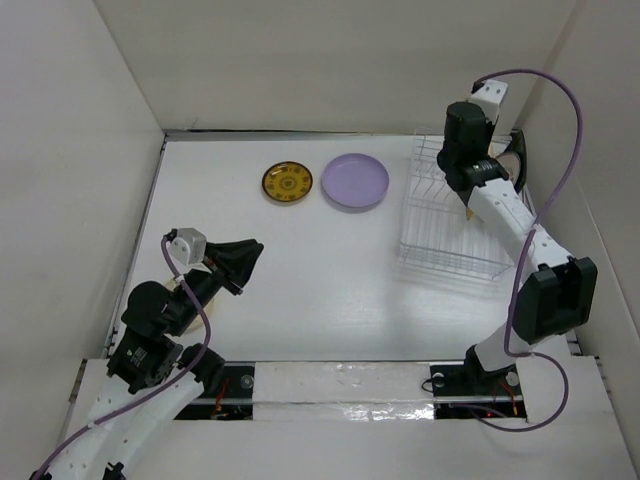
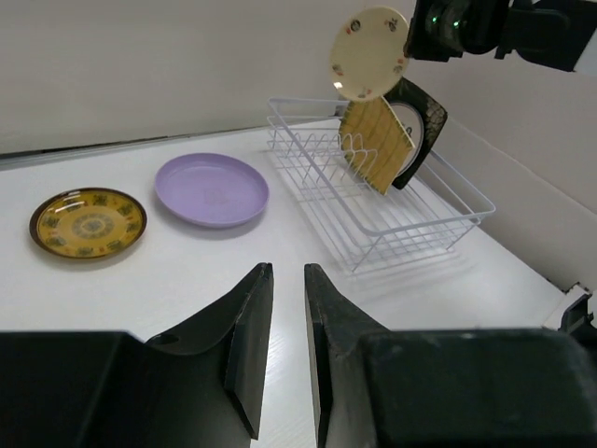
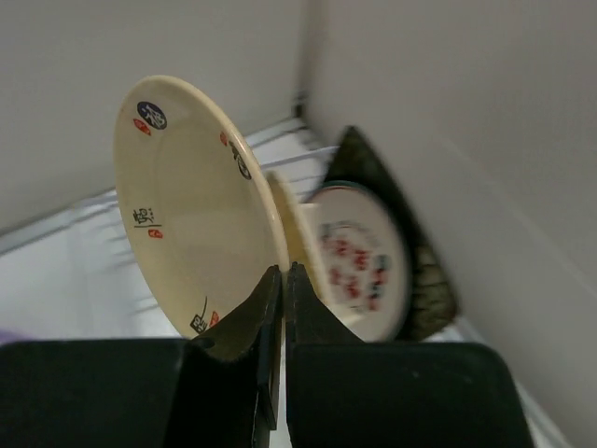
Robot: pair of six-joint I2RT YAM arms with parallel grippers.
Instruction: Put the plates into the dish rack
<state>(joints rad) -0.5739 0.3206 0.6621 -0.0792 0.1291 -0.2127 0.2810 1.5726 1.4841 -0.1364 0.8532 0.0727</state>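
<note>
The right gripper (image 3: 283, 273) pinches a round cream plate with tiny marks (image 3: 187, 205), up over the white wire dish rack (image 2: 392, 224) at the far right corner. A yellow ribbed plate (image 2: 373, 140) leans inside. A round lavender plate (image 1: 354, 181) and a brown-and-yellow patterned plate (image 1: 287, 183) lie by the far edge. The left gripper (image 2: 286, 271) holds nothing, its fingers slightly apart.

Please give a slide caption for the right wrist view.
Right gripper clamps a cream plate's rim; a red-marked plate stands behind.

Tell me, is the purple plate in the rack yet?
No, it is out. The lavender plate lies flat on the table, beside the dish rack and next to the brown-and-yellow plate.
</note>
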